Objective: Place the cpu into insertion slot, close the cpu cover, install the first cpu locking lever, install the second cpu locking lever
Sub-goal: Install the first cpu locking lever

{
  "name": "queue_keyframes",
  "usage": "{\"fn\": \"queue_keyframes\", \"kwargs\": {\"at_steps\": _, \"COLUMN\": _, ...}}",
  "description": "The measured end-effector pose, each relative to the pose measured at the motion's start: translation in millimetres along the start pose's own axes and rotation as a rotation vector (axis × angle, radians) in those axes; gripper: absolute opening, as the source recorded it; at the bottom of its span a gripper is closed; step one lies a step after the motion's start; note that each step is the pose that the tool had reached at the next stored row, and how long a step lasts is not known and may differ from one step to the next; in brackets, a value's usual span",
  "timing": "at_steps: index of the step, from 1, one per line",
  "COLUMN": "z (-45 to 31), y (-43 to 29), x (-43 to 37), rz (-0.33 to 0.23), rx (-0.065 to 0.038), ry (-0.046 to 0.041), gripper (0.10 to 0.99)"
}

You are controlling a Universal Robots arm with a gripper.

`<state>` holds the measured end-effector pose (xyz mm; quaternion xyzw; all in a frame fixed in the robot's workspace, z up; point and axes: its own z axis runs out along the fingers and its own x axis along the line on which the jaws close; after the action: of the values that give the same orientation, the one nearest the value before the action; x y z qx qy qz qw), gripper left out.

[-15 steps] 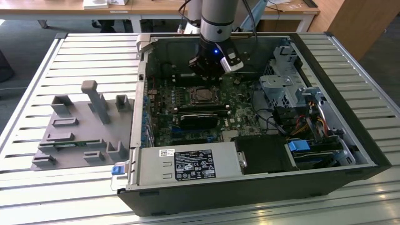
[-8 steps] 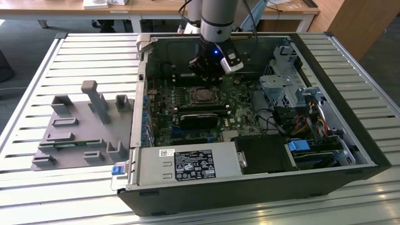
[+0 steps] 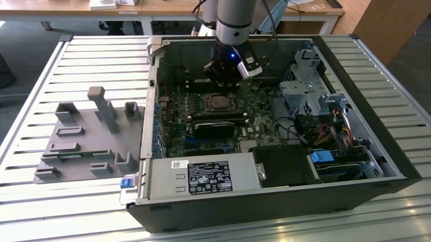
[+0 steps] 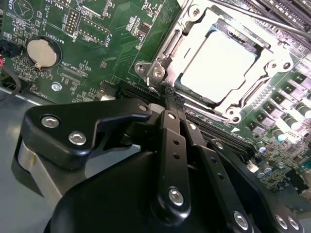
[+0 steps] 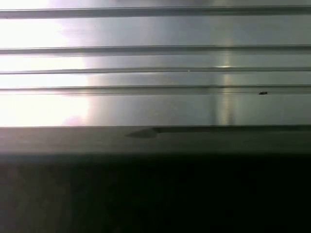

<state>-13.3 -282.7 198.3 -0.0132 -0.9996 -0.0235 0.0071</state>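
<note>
The cpu (image 4: 218,68) is sitting in the insertion slot (image 3: 219,103), with the cpu cover (image 4: 187,36) lying closed around it and framing its bright top. In the second wrist view the gripper (image 4: 167,104) is hovering just beside the socket's edge, its 2 black fingers (image 4: 171,141) pressed together and gripping nothing. In the exterior view the arm is reaching straight down into the open computer case (image 3: 377,151). A white label (image 3: 209,177) is showing on the power supply.
</note>
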Motion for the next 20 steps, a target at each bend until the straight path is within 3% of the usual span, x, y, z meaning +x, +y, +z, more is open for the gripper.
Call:
{"fn": "queue_keyframes", "kwargs": {"at_steps": 5, "z": -8.1, "y": 0.3, "x": 0.2, "rz": 0.000, "rx": 0.001, "ry": 0.0004, "gripper": 0.106}}
{"fn": "queue_keyframes", "kwargs": {"at_steps": 20, "z": -8.3, "y": -3.4, "x": -0.4, "rz": 0.000, "rx": 0.001, "ry": 0.0003, "gripper": 0.106}}
